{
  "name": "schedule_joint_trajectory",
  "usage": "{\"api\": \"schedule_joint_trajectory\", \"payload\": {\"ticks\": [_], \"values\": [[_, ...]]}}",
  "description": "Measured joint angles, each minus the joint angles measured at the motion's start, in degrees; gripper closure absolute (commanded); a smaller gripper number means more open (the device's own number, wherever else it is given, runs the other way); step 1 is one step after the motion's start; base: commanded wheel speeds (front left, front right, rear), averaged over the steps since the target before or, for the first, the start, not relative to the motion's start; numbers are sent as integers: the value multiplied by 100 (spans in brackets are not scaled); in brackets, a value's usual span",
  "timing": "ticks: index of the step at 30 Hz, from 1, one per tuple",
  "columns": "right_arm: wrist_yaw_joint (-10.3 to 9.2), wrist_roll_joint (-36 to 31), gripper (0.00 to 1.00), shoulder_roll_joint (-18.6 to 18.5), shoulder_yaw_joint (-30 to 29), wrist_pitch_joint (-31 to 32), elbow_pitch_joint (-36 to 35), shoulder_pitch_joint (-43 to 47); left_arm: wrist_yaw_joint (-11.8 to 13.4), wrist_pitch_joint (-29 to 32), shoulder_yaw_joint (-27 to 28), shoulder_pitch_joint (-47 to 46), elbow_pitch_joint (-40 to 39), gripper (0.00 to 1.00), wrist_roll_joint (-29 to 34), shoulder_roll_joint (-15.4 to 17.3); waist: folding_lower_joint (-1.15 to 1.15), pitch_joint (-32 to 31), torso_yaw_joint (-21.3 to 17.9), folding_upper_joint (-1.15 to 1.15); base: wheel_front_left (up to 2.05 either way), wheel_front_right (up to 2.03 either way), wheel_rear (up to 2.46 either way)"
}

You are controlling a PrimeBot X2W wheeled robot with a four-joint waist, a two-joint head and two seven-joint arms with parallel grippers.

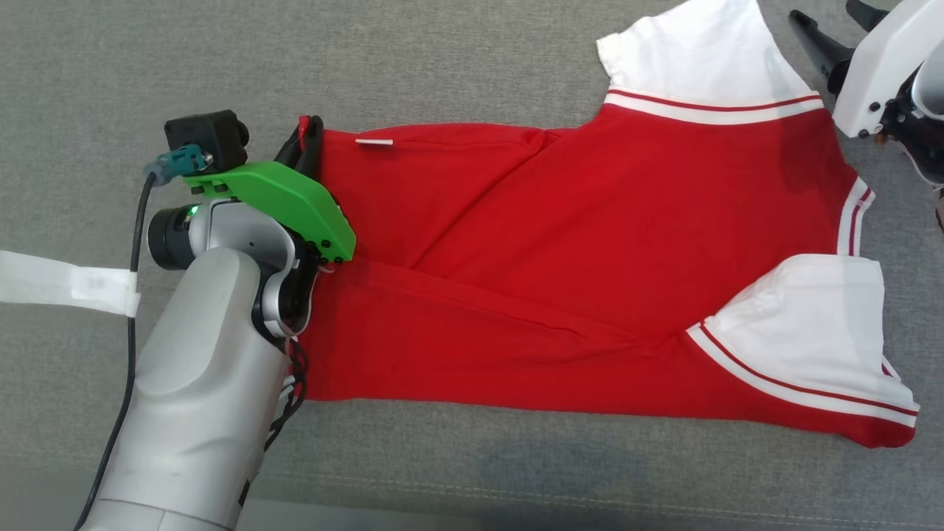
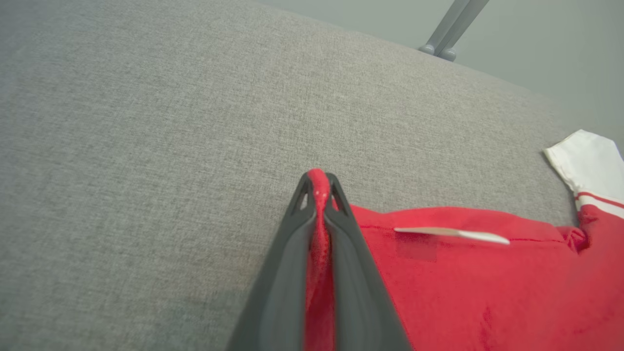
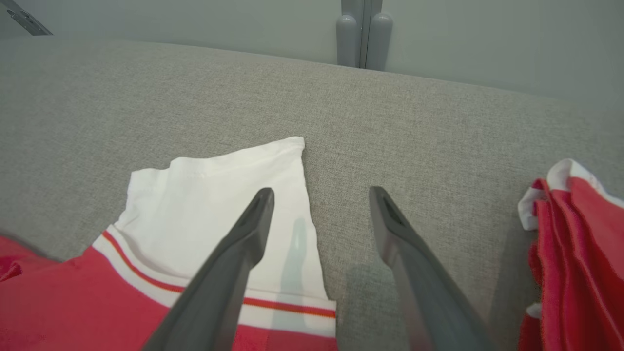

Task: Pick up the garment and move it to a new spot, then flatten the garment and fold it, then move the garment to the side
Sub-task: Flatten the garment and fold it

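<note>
One garment [image 1: 575, 258] corner pinched in left pincer [image 2: 319, 177]; right pincer [image 3: 321, 191] agape, empty, cropped in head view

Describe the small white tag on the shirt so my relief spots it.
On the grey fabric surface lies a red shirt. Along its far edge, beside the left end effector, sits the tag. It is a thin plain sliver, unlike the broad white sleeves at the other end.
</note>
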Motion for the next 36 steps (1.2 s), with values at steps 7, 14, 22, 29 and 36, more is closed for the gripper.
{"api": "schedule_joint_trajectory", "payload": {"ticks": [7, 14, 22, 29, 36], "values": [[-1, 2, 0, -97, -118, 1, 383, -162, -157, -261, -354, 24, -301, 100, -148, -4, 0, 35, 403, 0, 0, 0, 0], [-2, -63, 0, -123, -59, 47, 670, -339, -245, -412, -868, 153, -676, 100, -672, 2, 0, 109, 751, 0, 0, 0, 0], [-70, -304, 0, -126, 58, 46, 968, -558, -176, -592, -1181, 203, -883, 100, -902, 7, 0, 262, 953, 0, 0, 0, 0], [-164, -420, 0, -164, 105, -37, 1257, -671, -96, -715, -1392, 209, -906, 100, -987, 8, 0, 340, 999, 0, 0, 0, 0], [-148, -414, 35, -125, 155, -114, 1381, -736, -43, -792, -1491, 209, -912, 100, -1009, 7, 0, 360, 1003, 0, 0, 0, 0]]}}
